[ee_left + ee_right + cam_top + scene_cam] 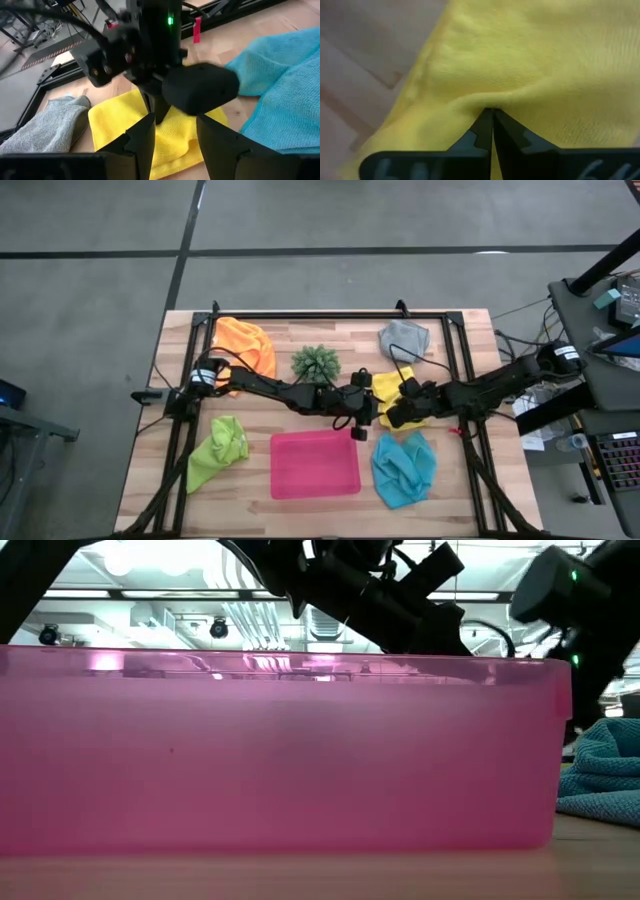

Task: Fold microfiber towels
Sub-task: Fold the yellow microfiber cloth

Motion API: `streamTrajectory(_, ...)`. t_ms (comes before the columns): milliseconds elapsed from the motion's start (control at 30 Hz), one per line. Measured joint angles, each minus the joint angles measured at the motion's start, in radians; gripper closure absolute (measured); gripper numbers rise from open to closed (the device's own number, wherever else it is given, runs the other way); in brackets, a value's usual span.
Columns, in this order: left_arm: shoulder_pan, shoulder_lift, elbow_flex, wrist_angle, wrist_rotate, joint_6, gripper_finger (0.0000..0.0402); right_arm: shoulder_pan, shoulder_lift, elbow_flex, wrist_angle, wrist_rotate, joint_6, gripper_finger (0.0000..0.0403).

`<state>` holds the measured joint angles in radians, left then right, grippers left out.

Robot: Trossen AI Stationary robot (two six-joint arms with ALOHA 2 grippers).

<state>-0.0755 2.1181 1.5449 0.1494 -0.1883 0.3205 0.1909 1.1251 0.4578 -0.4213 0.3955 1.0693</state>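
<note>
1. The right gripper [491, 116] is pressed tight together, pinching a fold of the yellow towel [530, 65]; the cloth puckers where the fingertips meet.
2. From above, the right gripper [392, 416] sits at the table's centre, slightly toward 3 o'clock, over the yellow towel [386, 387].
3. The left gripper [172, 132] is spread, its two fingers [140, 145] apart with yellow towel [125, 117] showing between them; whether they touch the cloth cannot be told.
4. From above, the left gripper [359, 423] is at the centre, just beside the right gripper, near the upper right corner of the pink tray [315, 464].
5. The tray lies toward 6 o'clock from the centre.
6. The blue towel [404, 467] lies crumpled at about 5 o'clock, just beside the tray.
7. The green towel [218, 450] is bunched at about 8 o'clock.
8. The orange towel [247, 347] lies at about 10 o'clock.
9. The grey towel [404, 338] lies at about 1 o'clock.
10. A spiky plant [316, 363] stands at 12 o'clock, between orange and grey.
11. In the low view the tray wall [280, 755] fills most of the picture, with blue towel [605, 775] at its right end.
</note>
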Motion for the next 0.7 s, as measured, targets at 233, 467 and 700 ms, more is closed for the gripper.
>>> streamTrajectory(233,0.011,0.0,-0.014,-0.014,0.0,-0.001,0.0272,0.062,-0.027,0.155,-0.313,-0.041,0.023,0.0394)
streamTrajectory(467,0.011,0.0,-0.014,-0.018,0.0,-0.001,0.0272,0.136,-0.01,0.106,-0.366,-0.116,0.151,0.0394)
streamTrajectory(700,0.012,0.002,-0.014,-0.033,0.0,-0.002,0.0272,0.205,-0.007,0.01,-0.364,-0.195,0.314,0.0394)
